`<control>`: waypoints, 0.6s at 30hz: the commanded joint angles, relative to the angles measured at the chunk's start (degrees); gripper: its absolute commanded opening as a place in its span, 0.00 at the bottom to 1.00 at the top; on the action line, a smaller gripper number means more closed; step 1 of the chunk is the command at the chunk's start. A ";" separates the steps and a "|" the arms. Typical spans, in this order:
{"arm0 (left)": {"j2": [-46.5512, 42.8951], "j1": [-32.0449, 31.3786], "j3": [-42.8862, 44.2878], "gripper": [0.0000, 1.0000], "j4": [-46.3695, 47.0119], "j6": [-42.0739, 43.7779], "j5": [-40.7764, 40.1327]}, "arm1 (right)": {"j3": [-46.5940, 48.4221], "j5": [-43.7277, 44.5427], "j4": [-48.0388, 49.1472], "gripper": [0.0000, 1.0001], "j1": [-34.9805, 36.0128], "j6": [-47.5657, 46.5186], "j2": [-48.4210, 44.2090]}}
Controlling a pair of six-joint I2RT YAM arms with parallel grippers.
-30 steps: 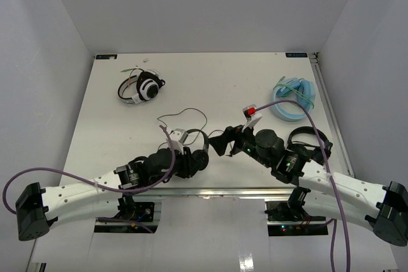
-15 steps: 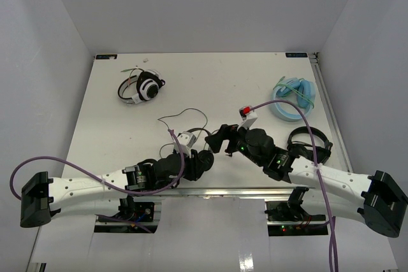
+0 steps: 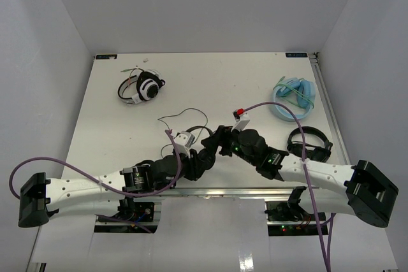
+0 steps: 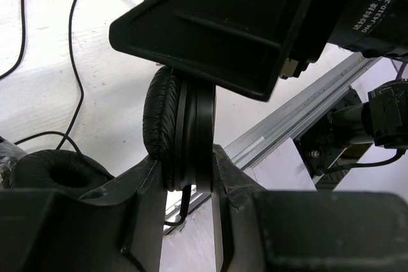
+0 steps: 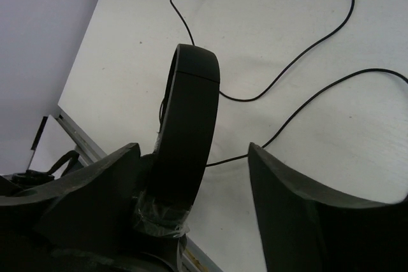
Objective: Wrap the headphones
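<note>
Headphones steadied for winding

By the near edge of the tabletop [image 3: 210, 81], the left end effector [image 4: 185, 169] clamps one earcup of the headphones [image 4: 182, 125], probably to fix them. The right end effector [image 5: 191, 152], wide apart, straddles the headband, and the cable [image 4: 71, 62] lies loose.

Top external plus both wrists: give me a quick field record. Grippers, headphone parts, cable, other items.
left gripper: shut on earcup
right gripper: open, headband between its fingers, not clamped
cable: loose on table, not wrapped
other items: white-and-black headphones, light-blue headphones, second black pair
</note>
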 commanded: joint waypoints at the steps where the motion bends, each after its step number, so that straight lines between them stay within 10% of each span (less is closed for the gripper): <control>1: -1.48 -0.39 0.05 0.00 3.42 1.16 -1.37 | -0.27 -1.26 6.07 0.66 -0.06 0.88 1.48; 8: -1.80 -0.46 -0.35 0.00 6.06 2.32 -0.04 | 0.32 -1.70 6.60 0.14 -0.06 -1.41 2.24; 11: -2.81 -0.46 -0.06 0.29 5.45 2.61 0.42 | 0.41 -2.14 5.97 0.08 0.03 -3.55 0.45; 12: -3.08 -0.46 0.29 0.54 4.32 2.61 0.69 | 0.67 -2.05 5.53 0.08 0.03 -4.53 -0.35; 18: -3.74 -0.42 8.36 0.78 -8.90 4.01 2.66 | 3.61 -1.57 -7.97 0.08 -1.42 -12.58 -8.16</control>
